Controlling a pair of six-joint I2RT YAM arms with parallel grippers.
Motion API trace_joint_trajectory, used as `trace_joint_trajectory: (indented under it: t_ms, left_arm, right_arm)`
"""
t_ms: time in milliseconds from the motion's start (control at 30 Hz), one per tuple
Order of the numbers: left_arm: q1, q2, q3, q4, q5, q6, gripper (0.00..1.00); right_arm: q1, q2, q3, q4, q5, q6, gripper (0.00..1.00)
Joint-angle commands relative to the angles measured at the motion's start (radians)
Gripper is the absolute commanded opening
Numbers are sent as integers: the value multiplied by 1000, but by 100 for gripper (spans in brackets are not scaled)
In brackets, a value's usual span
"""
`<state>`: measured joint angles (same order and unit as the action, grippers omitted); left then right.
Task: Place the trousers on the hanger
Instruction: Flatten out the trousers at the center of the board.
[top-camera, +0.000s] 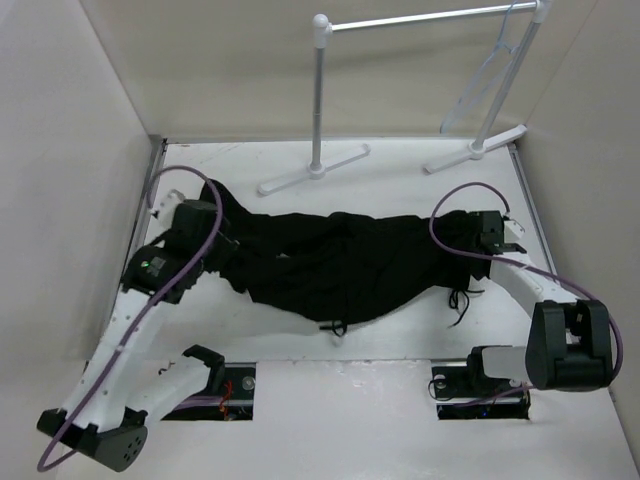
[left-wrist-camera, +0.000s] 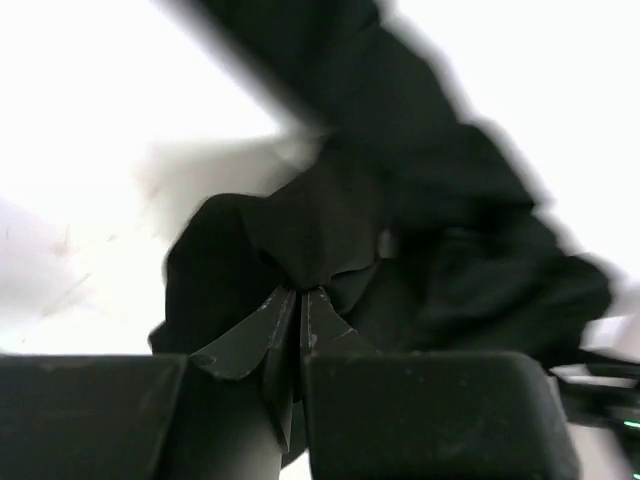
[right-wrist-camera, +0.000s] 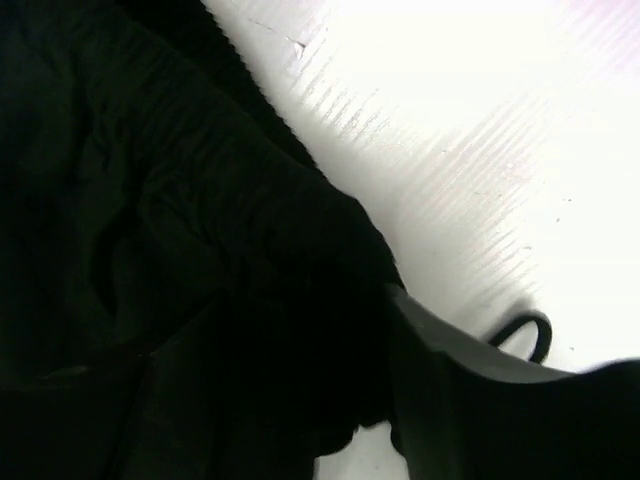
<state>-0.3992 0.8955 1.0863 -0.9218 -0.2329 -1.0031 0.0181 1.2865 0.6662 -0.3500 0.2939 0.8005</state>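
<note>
Trousers (top-camera: 350, 265) lay crumpled across the table (top-camera: 400, 350), not yet lifted.
We noted the left gripper (left-wrist-camera: 300, 295) clenched on a thin fold at their left end. The right gripper (top-camera: 472, 238) sat at the other end, grip unreadable. Risk, we judged: the pinch slipping, or slack cloth dragging, before reaching the hanger (top-camera: 472, 88) on the far rack (top-camera: 420, 20).

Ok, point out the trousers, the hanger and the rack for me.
trousers (top-camera: 340, 262): top view, middle of the spread black fabric.
hanger (top-camera: 470, 92): top view, its thin sloping side wire.
rack (top-camera: 318, 100): top view, its left upright post.
</note>
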Motion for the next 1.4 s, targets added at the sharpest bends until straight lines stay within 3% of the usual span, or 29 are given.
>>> trace_joint_trajectory:
  t_ms: [0,33,100,167,233,300,400,500,600,667,700,733,767,833,867,933,967,1067,1133,1200,1267,1367]
  left_arm:
    - [-16,-18,238,-248,-195,-3,2]
    - [-17,6,303,-302,-218,-8,5]
    - [-2,57,401,-386,-244,-12,6]
    - [9,83,435,-387,-261,-8,7]
    - [21,155,428,-333,-247,27,18]
    - [67,222,387,-281,-232,64,32]
    - [172,241,244,-171,-212,77,44]
    - [344,224,92,-45,-145,99,47]
    - [400,183,-6,-9,-77,127,47]
    - [371,136,-78,-17,-60,150,52]
    - [356,111,-119,-31,-56,153,55]
    - [339,91,-159,-46,-48,149,57]
    - [319,77,-196,-54,-33,143,59]
    - [281,71,-264,-49,-16,127,61]
    - [270,78,-290,-42,-17,121,62]
    - [267,108,-324,9,-25,124,63]
    - [268,129,-338,50,-26,126,64]
    - [279,209,-353,206,-25,129,59]
    - [283,240,-347,296,-25,123,38]
    - [294,246,-344,349,-22,116,17]
    - [348,234,-324,339,-3,113,8]
    - [443,160,-292,301,12,116,3]
  right_arm:
    - [-17,20,49,54,11,26,58]
    - [-19,30,52,68,5,29,52]
    - [-19,37,56,78,5,34,51]
    - [-17,43,68,83,13,34,55]
    - [-14,39,75,83,17,32,64]
    - [-14,22,78,72,21,25,75]
    - [-8,-36,56,46,22,13,82]
    - [-8,-146,10,7,25,-9,82]
    - [-8,-278,-26,-61,27,-29,69]
    - [-8,-373,-56,-122,39,-27,46]
    - [-8,-410,-71,-148,39,-21,22]
    - [-8,-435,-86,-171,34,-17,12]
    - [-10,-447,-100,-188,27,-12,10]
    - [-19,-432,-125,-196,-5,9,17]
    - [-22,-412,-129,-190,-18,19,25]
    - [-25,-345,-132,-156,-50,28,52]
    - [-20,-313,-129,-132,-64,29,58]
    - [-20,-208,-111,-60,-104,28,62]
    - [-20,-139,-93,-21,-116,28,59]
    - [-23,-72,-85,8,-108,31,35]
    - [-62,-42,-86,-4,-122,52,13]
    - [-147,-159,-119,-44,-70,68,3]
